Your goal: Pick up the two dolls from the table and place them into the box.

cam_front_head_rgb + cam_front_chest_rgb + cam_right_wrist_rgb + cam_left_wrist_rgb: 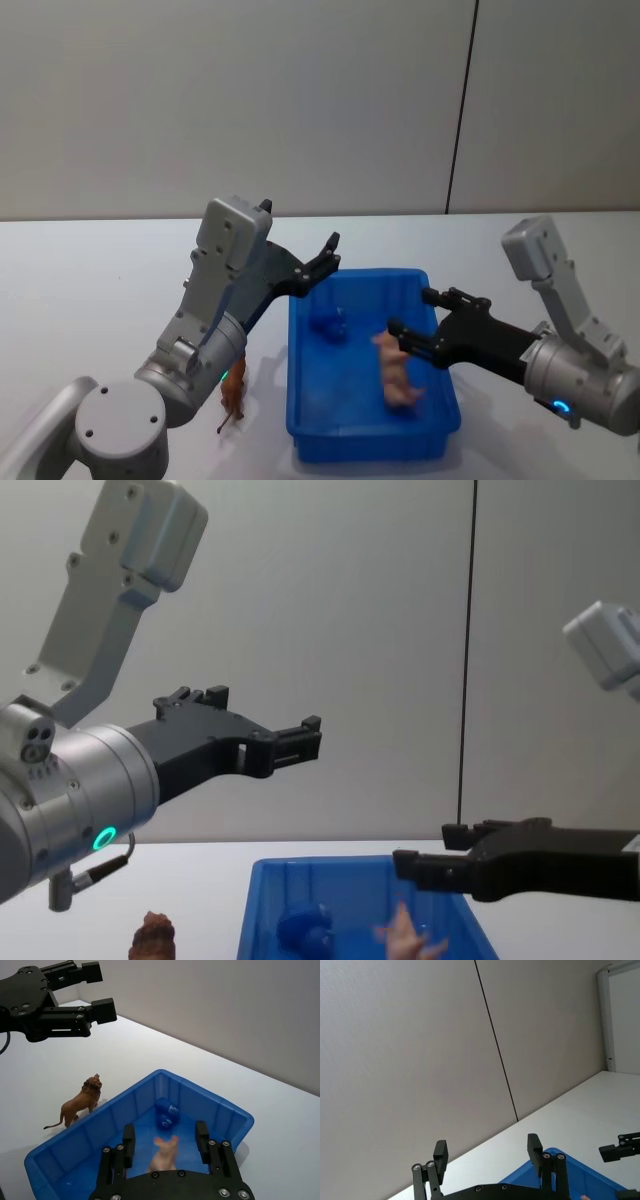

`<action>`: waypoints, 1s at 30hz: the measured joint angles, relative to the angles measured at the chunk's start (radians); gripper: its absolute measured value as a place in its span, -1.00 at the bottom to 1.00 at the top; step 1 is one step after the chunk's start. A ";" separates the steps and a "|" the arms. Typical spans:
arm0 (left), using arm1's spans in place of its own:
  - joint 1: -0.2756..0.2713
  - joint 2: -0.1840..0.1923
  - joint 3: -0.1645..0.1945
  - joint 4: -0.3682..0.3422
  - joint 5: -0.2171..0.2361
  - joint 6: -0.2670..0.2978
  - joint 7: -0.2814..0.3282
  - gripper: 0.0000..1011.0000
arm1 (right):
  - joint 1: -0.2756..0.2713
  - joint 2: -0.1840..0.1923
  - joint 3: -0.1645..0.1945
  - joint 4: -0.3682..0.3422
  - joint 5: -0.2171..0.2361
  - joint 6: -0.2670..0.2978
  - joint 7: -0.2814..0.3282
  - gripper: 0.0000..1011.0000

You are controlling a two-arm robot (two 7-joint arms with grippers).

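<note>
1. This looks like a robotics lab or test room, plain and functional.
2. A bare white table serves as the work surface.
3. Behind it stand smooth, pale grey wall panels, joined at 1 dark vertical seam.
4. 2 grey metal robot arms reach over the table, the left arm and the right arm, each with a small glowing light.
5. A white frame edges the wall's far end.
</note>
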 joint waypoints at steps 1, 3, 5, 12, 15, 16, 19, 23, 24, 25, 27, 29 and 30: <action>0.000 0.000 0.000 0.000 0.000 0.000 0.000 0.99 | 0.001 -0.002 -0.002 0.003 -0.001 0.000 0.000 0.43; 0.000 0.000 0.000 0.000 0.000 0.000 0.000 0.99 | 0.002 -0.002 -0.003 0.005 -0.002 0.001 0.000 0.54; 0.000 0.000 0.000 0.000 0.000 0.000 0.000 0.99 | 0.003 -0.003 -0.003 0.008 -0.002 0.001 -0.002 0.69; 0.000 0.000 0.000 0.000 0.000 0.000 0.000 0.99 | -0.006 0.012 0.005 0.003 0.013 -0.004 -0.020 0.98; 0.000 0.000 0.000 0.000 0.000 0.000 0.000 0.99 | -0.018 0.026 0.014 -0.007 0.027 -0.011 -0.026 0.98; 0.000 0.000 0.000 0.000 0.000 0.000 0.000 0.99 | -0.026 0.035 0.019 -0.012 0.037 -0.017 -0.029 0.98; 0.000 0.000 0.000 0.000 0.000 0.000 0.000 0.99 | -0.043 0.053 0.031 -0.024 0.056 -0.029 -0.032 0.98; 0.000 0.000 0.000 0.000 0.000 0.000 0.000 0.99 | -0.066 0.077 0.046 -0.040 0.083 -0.047 -0.035 0.98; 0.000 0.000 0.000 0.000 0.000 0.000 0.000 0.99 | -0.069 0.080 0.048 -0.042 0.087 -0.049 -0.035 0.98; 0.000 0.000 0.000 0.000 0.000 0.000 0.000 0.99 | -0.076 0.088 0.052 -0.047 0.096 -0.055 -0.036 0.98; 0.000 0.000 0.000 0.000 0.000 0.000 0.000 0.99 | -0.082 0.094 0.056 -0.051 0.104 -0.060 -0.037 0.98; 0.001 0.000 0.000 -0.001 0.002 0.003 0.000 0.99 | -0.090 0.103 0.061 -0.057 0.113 -0.067 -0.038 0.98; 0.002 0.000 0.000 -0.002 0.002 0.004 0.000 0.99 | -0.093 0.105 0.062 -0.059 0.116 -0.069 -0.038 0.98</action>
